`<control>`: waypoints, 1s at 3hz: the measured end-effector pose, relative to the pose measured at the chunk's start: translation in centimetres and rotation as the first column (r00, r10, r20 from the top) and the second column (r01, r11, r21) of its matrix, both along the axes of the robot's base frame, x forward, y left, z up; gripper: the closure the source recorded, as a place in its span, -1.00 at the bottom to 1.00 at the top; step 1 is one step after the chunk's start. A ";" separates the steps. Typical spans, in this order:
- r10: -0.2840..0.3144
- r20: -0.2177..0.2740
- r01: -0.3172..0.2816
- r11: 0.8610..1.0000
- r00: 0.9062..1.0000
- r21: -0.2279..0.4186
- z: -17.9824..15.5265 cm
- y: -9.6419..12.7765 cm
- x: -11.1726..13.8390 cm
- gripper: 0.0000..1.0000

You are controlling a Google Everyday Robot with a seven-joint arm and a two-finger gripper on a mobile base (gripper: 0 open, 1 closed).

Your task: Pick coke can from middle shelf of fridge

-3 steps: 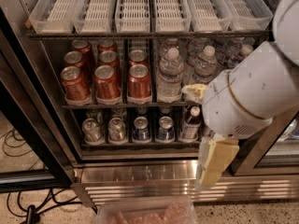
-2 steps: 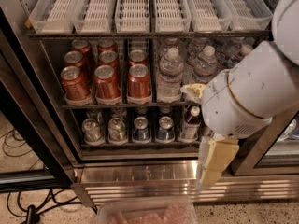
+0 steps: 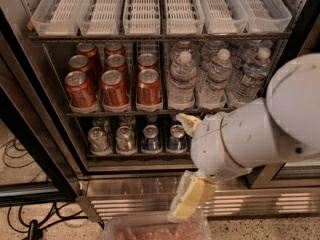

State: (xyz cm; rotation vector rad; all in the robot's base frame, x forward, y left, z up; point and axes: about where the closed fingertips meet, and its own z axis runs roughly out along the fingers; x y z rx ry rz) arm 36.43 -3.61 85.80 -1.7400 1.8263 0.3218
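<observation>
Several red coke cans stand in three lanes on the left of the fridge's middle shelf (image 3: 120,113). The front ones are the left can (image 3: 80,89), the middle can (image 3: 114,87) and the right can (image 3: 148,86). My white arm (image 3: 260,134) reaches in from the right, in front of the lower shelf. My cream-coloured gripper (image 3: 191,200) hangs low before the ribbed steel base panel (image 3: 130,189). It is below and right of the coke cans and holds nothing that I can see.
Clear water bottles (image 3: 181,81) fill the right of the middle shelf. White slotted lanes (image 3: 142,9) sit on the shelf above. Silver and blue cans (image 3: 150,138) stand on the shelf below. A clear tub (image 3: 150,230) lies at the bottom edge, and cables (image 3: 20,159) lie on the floor at left.
My arm and gripper have moved left and down in the view, now covering the lower shelf's right end. The cans and bottles have not moved.
</observation>
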 end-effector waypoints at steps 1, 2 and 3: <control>-0.037 0.032 0.033 0.993 0.999 0.115 -1.7 3.8 1.7 -1.00; -0.082 0.099 0.059 0.975 0.992 0.216 -1.5 6.8 4.9 -1.00; -0.115 0.133 0.083 0.971 0.984 0.224 -0.9 6.6 5.9 -1.00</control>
